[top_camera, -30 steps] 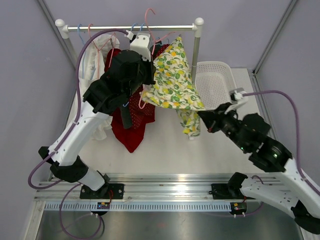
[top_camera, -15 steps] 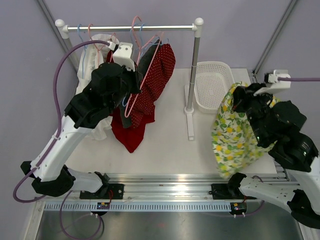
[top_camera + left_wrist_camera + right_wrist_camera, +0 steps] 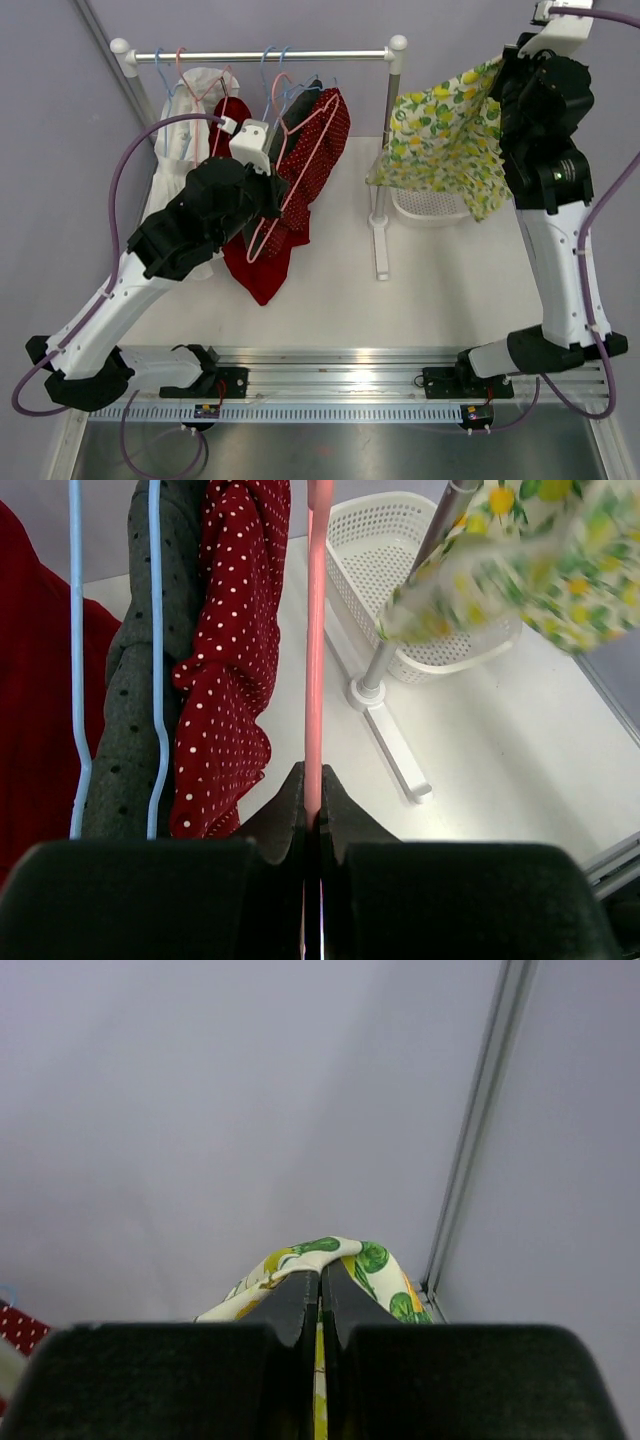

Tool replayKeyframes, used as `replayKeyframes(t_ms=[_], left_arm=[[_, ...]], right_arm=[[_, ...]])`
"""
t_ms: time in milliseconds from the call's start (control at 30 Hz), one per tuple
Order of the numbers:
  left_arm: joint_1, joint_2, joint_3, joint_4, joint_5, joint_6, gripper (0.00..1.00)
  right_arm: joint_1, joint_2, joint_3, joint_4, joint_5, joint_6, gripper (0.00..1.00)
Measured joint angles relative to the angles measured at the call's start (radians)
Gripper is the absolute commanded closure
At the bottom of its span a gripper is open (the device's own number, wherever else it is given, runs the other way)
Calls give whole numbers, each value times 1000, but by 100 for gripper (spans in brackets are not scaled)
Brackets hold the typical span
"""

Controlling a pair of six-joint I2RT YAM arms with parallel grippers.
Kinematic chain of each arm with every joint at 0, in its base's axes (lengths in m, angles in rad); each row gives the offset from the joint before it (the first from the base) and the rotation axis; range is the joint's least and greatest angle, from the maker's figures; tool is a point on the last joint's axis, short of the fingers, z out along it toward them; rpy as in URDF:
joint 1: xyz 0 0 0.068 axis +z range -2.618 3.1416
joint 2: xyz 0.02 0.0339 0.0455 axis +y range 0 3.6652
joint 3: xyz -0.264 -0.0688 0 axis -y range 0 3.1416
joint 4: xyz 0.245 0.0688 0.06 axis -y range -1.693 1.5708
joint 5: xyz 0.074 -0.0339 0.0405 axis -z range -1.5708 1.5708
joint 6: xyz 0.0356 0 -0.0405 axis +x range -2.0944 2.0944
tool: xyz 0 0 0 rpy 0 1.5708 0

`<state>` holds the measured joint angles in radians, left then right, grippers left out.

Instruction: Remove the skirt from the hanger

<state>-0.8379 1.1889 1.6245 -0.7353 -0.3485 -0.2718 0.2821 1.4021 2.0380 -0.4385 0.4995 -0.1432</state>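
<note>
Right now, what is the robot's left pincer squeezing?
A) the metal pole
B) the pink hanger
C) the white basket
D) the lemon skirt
B: the left wrist view shows the left pincer shut on the pink hanger, while the lemon skirt hangs from the right pincer.

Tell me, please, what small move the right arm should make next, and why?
Probably lower the right gripper toward the white plastic mesh basket: it is shut on the yellow lemon-print fabric skirt, which hangs above that basket, already free of the thin pink hanger pinched by the left gripper.
</note>
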Motion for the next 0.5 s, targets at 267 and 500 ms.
replayKeyframes(t_ms=[267, 500], left_arm=[[0, -40, -41, 5, 11, -13, 100], [0, 30, 24, 3, 21, -8, 100]], right_arm=[[-139, 299, 40, 100, -169, 100, 94], [-141, 304, -392, 143, -188, 269, 1]])
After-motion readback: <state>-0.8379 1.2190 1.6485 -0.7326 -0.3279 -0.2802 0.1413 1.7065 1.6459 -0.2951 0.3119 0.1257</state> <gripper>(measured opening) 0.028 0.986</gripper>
